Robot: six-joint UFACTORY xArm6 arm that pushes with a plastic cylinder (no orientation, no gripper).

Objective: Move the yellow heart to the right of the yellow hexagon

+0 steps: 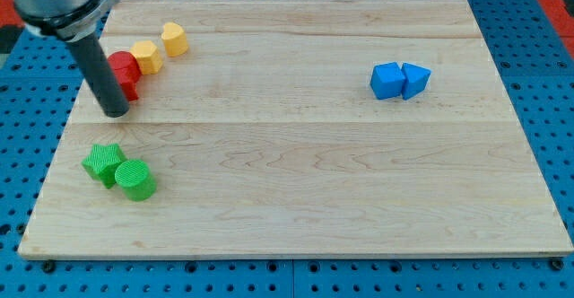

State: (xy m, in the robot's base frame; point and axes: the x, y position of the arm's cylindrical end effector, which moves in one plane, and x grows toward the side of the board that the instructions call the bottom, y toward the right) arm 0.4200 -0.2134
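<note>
The yellow heart (175, 39) lies near the board's top left corner. The yellow hexagon (147, 56) is just below and to its left. My tip (116, 112) stands at the left of the board, below and left of the hexagon. It is right beside the red blocks (124, 72), which lie against the hexagon's lower left side. The tip is apart from both yellow blocks.
A green star (105, 162) and a green cylinder (135, 179) sit together at the lower left. A blue cube (387, 80) and a blue triangular block (415, 79) touch at the upper right. The wooden board (296, 172) lies on a blue perforated table.
</note>
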